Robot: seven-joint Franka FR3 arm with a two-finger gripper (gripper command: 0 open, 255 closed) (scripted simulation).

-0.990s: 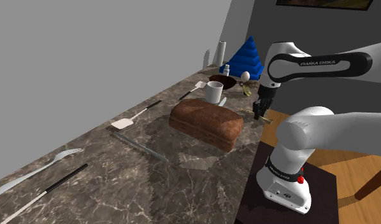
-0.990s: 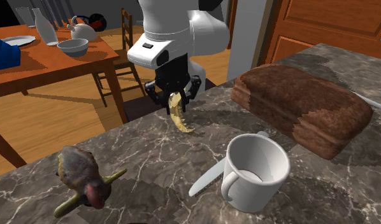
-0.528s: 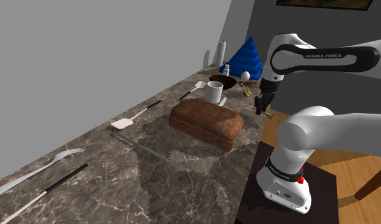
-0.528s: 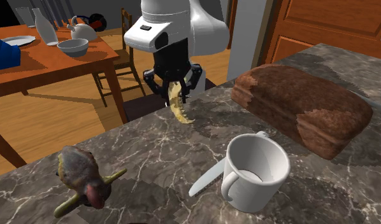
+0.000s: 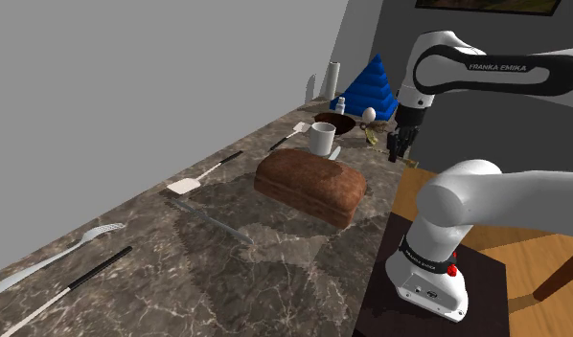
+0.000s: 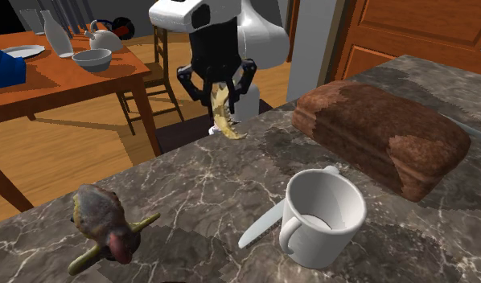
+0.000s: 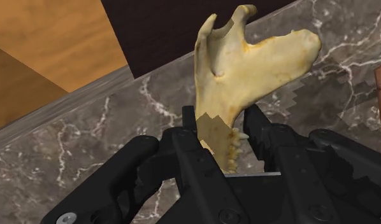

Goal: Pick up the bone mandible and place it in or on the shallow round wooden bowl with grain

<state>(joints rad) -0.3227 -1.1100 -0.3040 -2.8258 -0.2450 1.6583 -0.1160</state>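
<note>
marble counter (image 5: 227,249) spans the shoulder view, with my gripper (image 5: 398,146) hanging by its edge, apart from the dark bowl (image 5: 336,124) beside the mug (image 5: 322,138). in the second exterior view the yellowish mandible (image 6: 224,112) dangles clear of the stone. the wrist view has my fingers clamped on its toothed end, so i judge the pick done, with carrying and placing left.

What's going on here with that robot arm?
The white arm's black gripper is shut on a yellowish jaw bone, holding it in the air over the edge of the marbled counter. The bone isn't in the dark brown bowl yet. In the shoulder view the bowl sits farther along the counter, past the bread loaf and the white mug.
</note>
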